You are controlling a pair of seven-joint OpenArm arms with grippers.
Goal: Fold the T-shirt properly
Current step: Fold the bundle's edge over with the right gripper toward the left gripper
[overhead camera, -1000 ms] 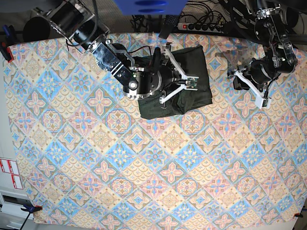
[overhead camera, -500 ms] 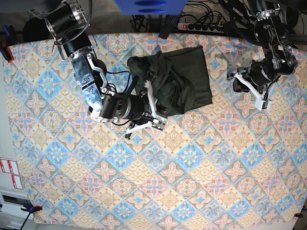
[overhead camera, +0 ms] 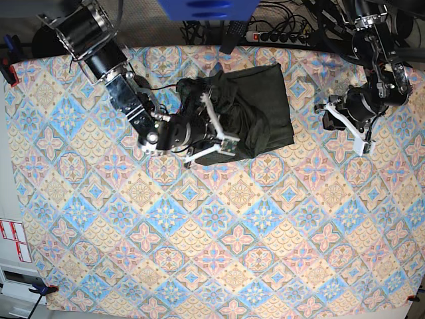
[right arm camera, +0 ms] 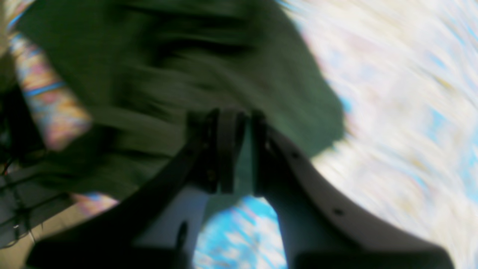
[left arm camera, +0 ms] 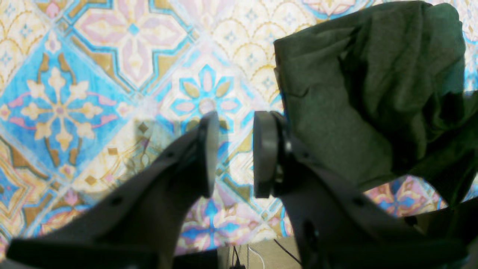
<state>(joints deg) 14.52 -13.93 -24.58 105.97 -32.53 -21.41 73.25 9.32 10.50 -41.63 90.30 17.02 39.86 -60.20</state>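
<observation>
Back over the T-shirt [overhead camera: 262, 109] swings right gripper [overhead camera: 222, 136].

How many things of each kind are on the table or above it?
Dark olive-green knit T-shirt: 1
Patterned tile-print tablecloth: 1
Robot grippers, left gripper and right gripper: 2
Total: 4

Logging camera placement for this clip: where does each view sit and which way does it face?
Base: overhead, looking straight down at the patterned tablecloth; both arms show.
Left wrist: behind the left gripper, looking past its fingers at cloth and the T-shirt.
Right wrist: behind the right gripper, blurred, close on the shirt.
Shared: the T-shirt appears in all three.
</observation>
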